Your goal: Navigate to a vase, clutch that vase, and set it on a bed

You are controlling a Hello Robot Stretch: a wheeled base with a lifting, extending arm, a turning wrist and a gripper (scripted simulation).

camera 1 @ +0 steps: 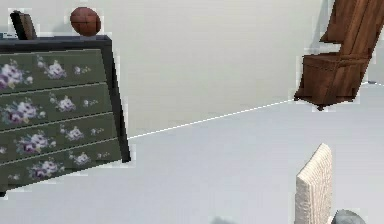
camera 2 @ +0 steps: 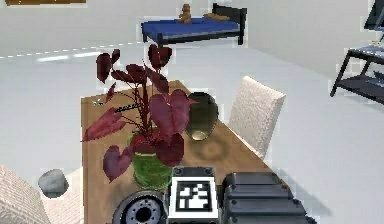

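A dark, rounded vase (camera 2: 203,113) stands on a wooden table (camera 2: 225,155) in the arm side view, just right of a plant with dark red leaves in a green pot (camera 2: 150,165). Far behind, against the back wall, is a bed (camera 2: 190,28) with a blue cover and a small brown thing (camera 2: 186,13) on it. At the bottom edge I see a white marker square (camera 2: 195,195) and, right of it, the gripper's dark body (camera 2: 140,210) over the table's near end. Its far end is not clear to me, so I cannot tell whether it holds anything.
White chairs stand at the table's right (camera 2: 257,112) and lower left (camera 2: 25,200); a grey lump (camera 2: 52,182) lies nearby. A dark desk (camera 2: 365,70) is at the right. Ahead stand a floral dresser (camera 1: 60,110) with a brown ball (camera 1: 85,18) and wooden furniture (camera 1: 335,70).
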